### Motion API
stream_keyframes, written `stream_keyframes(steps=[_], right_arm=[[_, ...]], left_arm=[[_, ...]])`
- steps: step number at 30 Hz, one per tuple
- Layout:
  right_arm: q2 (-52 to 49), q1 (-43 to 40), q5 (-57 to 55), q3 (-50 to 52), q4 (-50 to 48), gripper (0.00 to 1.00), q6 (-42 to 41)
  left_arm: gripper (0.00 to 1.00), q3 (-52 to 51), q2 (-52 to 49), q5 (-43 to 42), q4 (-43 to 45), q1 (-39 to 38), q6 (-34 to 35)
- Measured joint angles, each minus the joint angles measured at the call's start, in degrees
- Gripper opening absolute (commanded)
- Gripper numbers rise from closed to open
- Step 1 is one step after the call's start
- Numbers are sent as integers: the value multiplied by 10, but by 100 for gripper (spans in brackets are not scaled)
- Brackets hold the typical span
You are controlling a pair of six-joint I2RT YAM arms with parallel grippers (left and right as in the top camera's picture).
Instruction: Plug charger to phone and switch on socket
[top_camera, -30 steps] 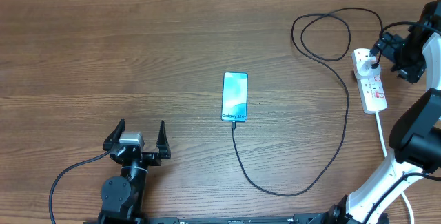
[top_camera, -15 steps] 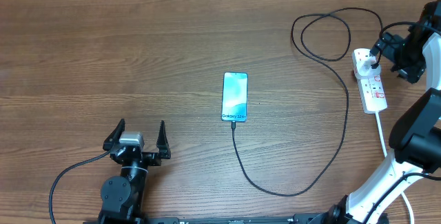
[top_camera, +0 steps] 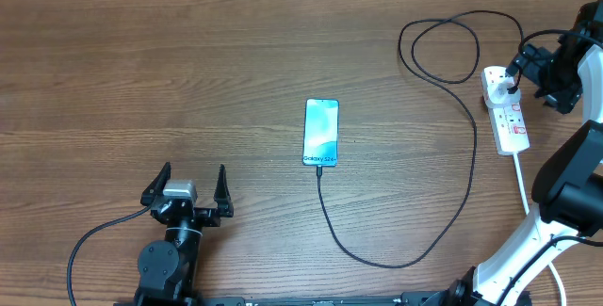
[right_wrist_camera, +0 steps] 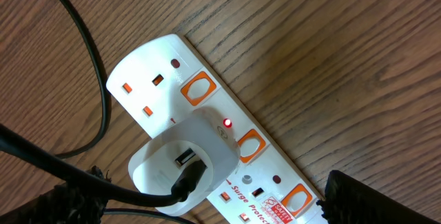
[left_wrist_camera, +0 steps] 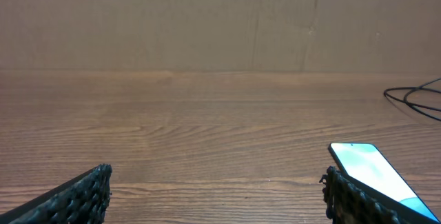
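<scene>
The phone lies flat mid-table, its blue-teal screen up. The charger, a thin black cable, meets the phone's near edge, curves right, loops at the back and ends at a white adapter plugged into the socket. A small red light glows beside the adapter, among orange-red switches. My right gripper hovers open over the socket's far end, its fingers straddling the strip. My left gripper rests open near the front left, with the phone ahead to its right.
The socket's thick white cord runs toward the front edge beside the right arm's base. The cable's loop lies at the back right. A plain brown wall closes the table's far side.
</scene>
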State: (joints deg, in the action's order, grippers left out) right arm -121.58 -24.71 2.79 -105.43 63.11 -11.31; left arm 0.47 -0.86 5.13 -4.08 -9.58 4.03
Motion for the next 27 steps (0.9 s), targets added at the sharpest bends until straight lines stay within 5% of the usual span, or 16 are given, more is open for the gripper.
stream_keyframes(steps=[27], right_arm=[[66, 45, 0, 0, 0, 100, 0]], left_arm=[[100, 0, 0, 0, 0, 0, 0]])
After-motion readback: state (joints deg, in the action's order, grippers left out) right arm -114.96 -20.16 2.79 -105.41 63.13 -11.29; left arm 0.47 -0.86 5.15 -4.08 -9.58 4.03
